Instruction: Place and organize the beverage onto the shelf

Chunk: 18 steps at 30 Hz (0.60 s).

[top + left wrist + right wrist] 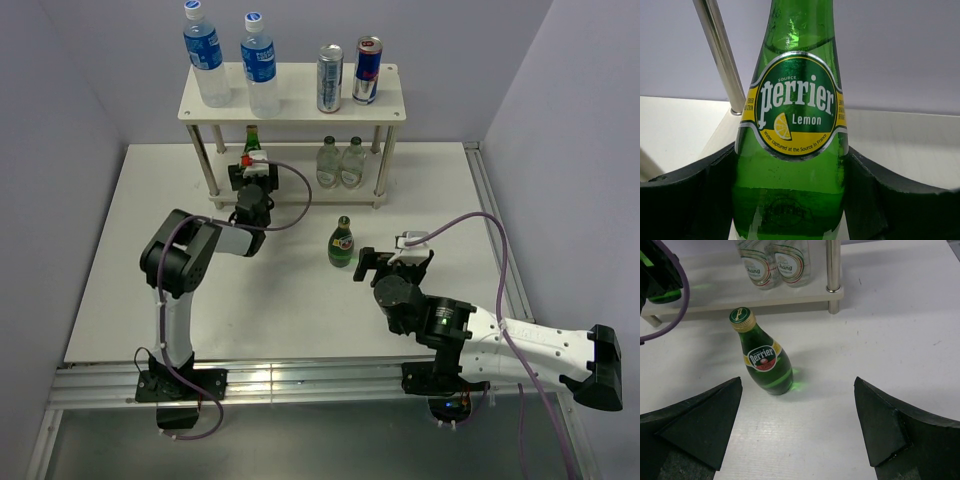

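My left gripper (252, 170) is shut on a green glass lemon Perrier bottle (253, 138), held upright at the left end of the shelf's lower tier; in the left wrist view the bottle (792, 125) fills the gap between both black fingers (690, 200). A second green bottle (341, 242) stands upright on the table in front of the shelf (300, 100). My right gripper (362, 262) is open and empty just right of it; in the right wrist view that bottle (765, 362) stands ahead and to the left of the gripper (797, 387). Two blue-label plastic bottles (205, 55) and two cans (330, 78) stand on the top tier.
Two clear glass bottles (340, 163) stand side by side on the lower tier's right half, also in the right wrist view (772, 262). A shelf leg (720, 55) stands just left of the held bottle. Walls close the table at the back and sides.
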Each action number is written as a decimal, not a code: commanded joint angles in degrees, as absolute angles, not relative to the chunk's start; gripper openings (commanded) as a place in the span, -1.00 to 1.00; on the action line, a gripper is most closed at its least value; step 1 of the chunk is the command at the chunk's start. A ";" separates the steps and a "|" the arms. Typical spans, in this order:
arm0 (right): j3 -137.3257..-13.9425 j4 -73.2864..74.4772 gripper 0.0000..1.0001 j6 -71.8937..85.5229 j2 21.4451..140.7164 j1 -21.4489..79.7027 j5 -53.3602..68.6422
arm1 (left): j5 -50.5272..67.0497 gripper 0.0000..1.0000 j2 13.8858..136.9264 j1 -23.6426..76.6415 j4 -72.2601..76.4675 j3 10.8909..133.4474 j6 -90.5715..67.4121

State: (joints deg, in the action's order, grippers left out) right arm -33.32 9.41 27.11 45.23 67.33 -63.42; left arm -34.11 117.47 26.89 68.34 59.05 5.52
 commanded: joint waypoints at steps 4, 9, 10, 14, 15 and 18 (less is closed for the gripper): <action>-33.22 7.29 1.00 26.98 45.53 66.27 -63.11 | -33.66 -0.99 122.69 23.82 106.61 66.09 3.52; -33.31 7.03 1.00 26.98 46.14 65.83 -62.58 | -34.54 -0.99 126.47 22.15 106.52 67.68 0.97; -33.40 7.03 1.00 26.98 46.32 65.92 -62.49 | -34.54 -0.99 126.82 21.80 106.61 67.41 0.62; -33.22 5.89 1.00 26.63 47.02 65.30 -61.53 | -35.24 -0.99 126.83 21.62 106.52 65.13 -1.73; -33.31 5.71 1.00 26.37 47.20 65.22 -61.44 | -35.77 -0.99 126.65 21.62 106.52 64.43 -2.89; -33.57 5.36 1.00 26.28 47.72 64.78 -61.08 | -36.38 -0.86 126.47 21.62 106.52 61.79 -3.95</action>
